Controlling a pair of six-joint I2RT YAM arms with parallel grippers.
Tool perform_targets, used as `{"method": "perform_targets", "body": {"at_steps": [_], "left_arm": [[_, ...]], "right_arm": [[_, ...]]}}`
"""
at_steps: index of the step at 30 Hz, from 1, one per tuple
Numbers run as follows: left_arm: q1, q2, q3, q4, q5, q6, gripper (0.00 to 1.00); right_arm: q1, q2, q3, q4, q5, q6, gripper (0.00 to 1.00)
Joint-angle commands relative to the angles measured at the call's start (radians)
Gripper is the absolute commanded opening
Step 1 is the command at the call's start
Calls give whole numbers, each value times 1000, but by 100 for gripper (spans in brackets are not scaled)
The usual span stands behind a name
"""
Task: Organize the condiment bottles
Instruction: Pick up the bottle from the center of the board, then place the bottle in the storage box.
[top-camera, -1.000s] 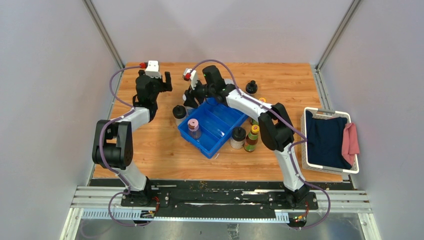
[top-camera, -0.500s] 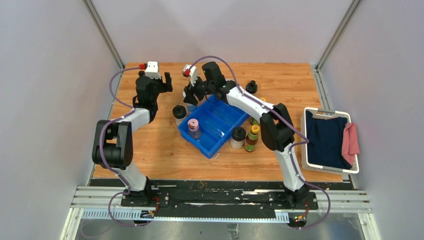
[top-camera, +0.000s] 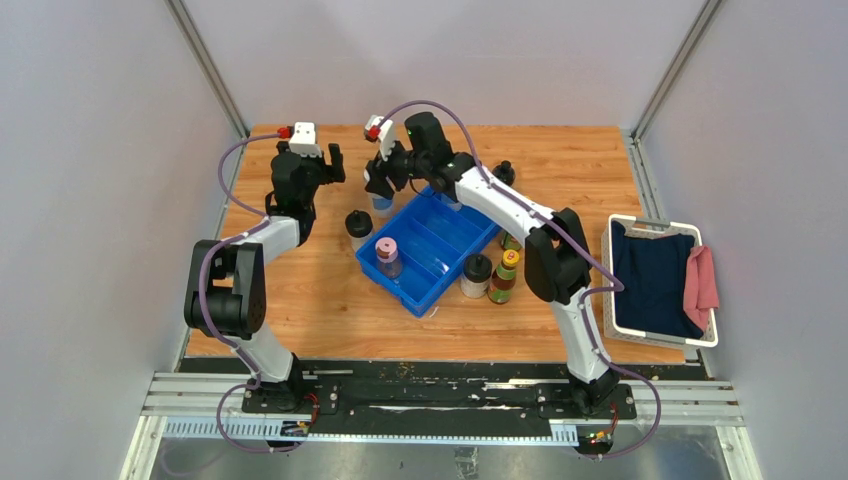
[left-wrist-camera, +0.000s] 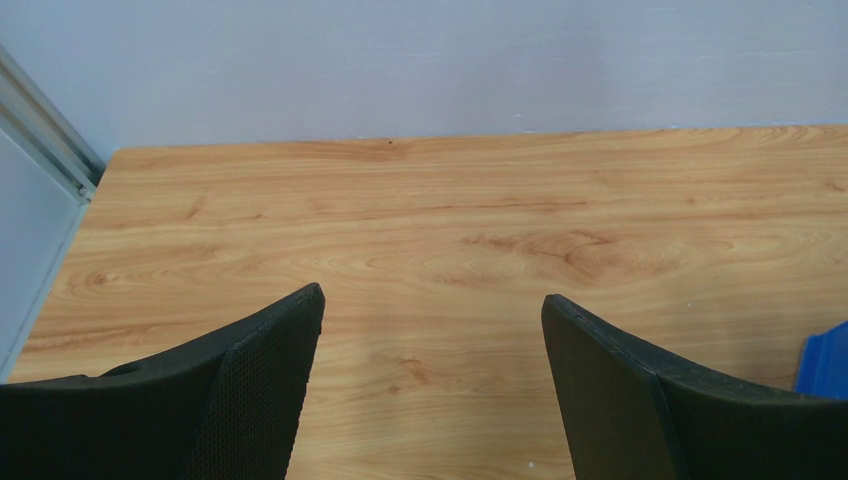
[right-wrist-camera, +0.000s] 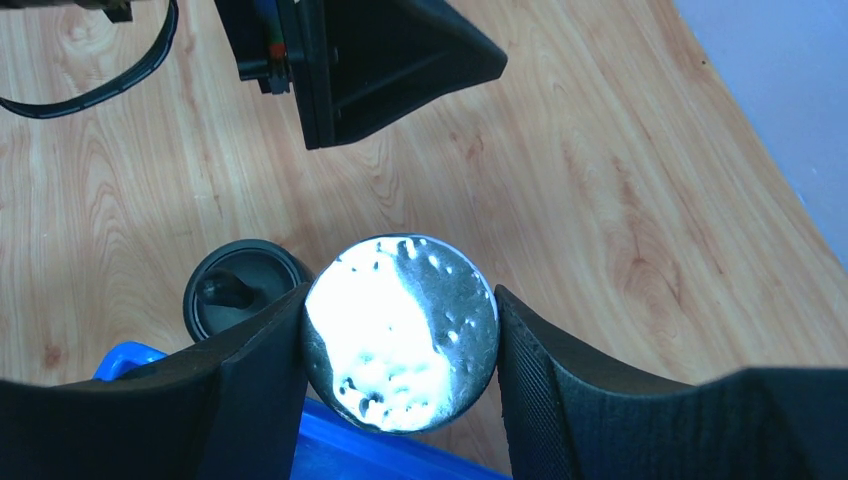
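Note:
My right gripper (top-camera: 381, 187) is shut on a clear jar with a shiny grey lid (right-wrist-camera: 400, 335), holding it over the far left corner of the blue tray (top-camera: 447, 226). In the right wrist view the right gripper (right-wrist-camera: 400, 298) has a finger on each side of the lid. A black-lidded jar (top-camera: 358, 223) stands on the table just left of the tray; it also shows in the right wrist view (right-wrist-camera: 240, 290). A pink-lidded jar (top-camera: 386, 251) stands inside the tray. My left gripper (top-camera: 326, 166) is open and empty over bare wood (left-wrist-camera: 432, 300).
A black-lidded jar (top-camera: 476, 270) and dark bottles with yellow-red caps (top-camera: 505, 278) stand at the tray's right side. A black-capped bottle (top-camera: 503, 175) stands behind it. A white basket (top-camera: 612, 290) with dark blue and pink cloths sits at the right edge.
My right gripper has risen with the grey-lidded jar. The left arm has not moved.

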Motion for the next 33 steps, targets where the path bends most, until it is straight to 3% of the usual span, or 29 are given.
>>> {"method": "perform_targets", "body": {"at_steps": [1, 20, 33], "left_arm": [[7, -24, -11, 26, 13, -5, 87], [5, -47, -11, 26, 33, -18, 87], [-9, -52, -9, 26, 37, -14, 87]], "right_arm": [[-1, -83, 74, 10, 13, -19, 0], [-1, -228, 59, -48, 149, -34, 0], [-11, -451, -150, -93, 297, -29, 0]]}}
